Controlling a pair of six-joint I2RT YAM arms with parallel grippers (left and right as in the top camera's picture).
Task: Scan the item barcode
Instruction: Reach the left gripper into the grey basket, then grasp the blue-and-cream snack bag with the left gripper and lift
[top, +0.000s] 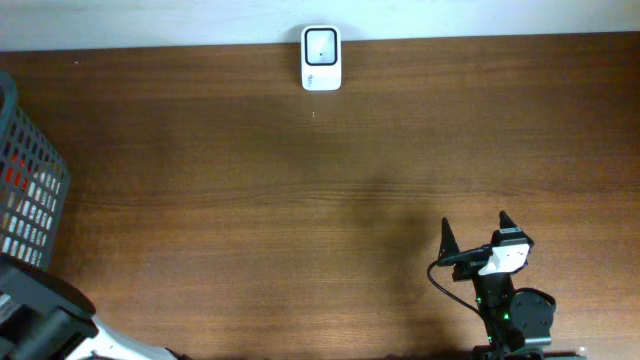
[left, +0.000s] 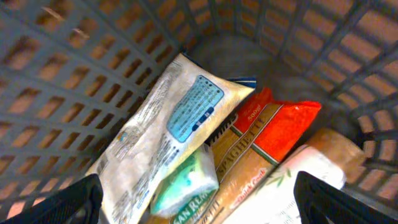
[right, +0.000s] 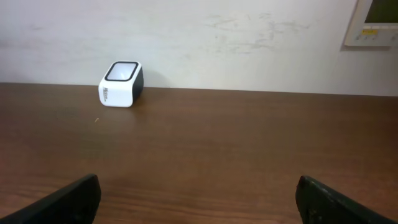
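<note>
At the near right of the table (top: 300, 200), the right gripper (top: 477, 226) hangs well above the table top with its two fingers spread wide. It holds nothing. It points across the bare brown wood toward the far side.

At the near left, the left arm (top: 40, 320) reaches over the grey basket (top: 40, 150), which stands at the left edge of the table. The left gripper (left: 198, 180) hangs above the inside of the basket and looks down into it. Its fingers are spread wide too, one on each side. They hold nothing and touch none of the packs.

In the basket lies a pile of food packs. A white bag (left: 165, 127) with a blue label lies on top, tilted, right below the gap between the open fingers. A small green packet (left: 186, 183) touches its lower end. A red and orange spaghetti pack (left: 273, 137) lies just to the right of the bag, touching it. More packs peek out from under these, but they are too hidden to name.

Far off, in the middle of the far edge of the table, stands the small white scanner (top: 322, 58). It is well apart from the basket and from both grippers.

I think the job is only at its start. No pack is lifted out, and nothing is near the scanner. What is left is to grab a pack, most likely the white bag on top, lift it out, carry it to the scanner and turn its barcode to the scanner. I cannot see a barcode on any pack from here.
</note>
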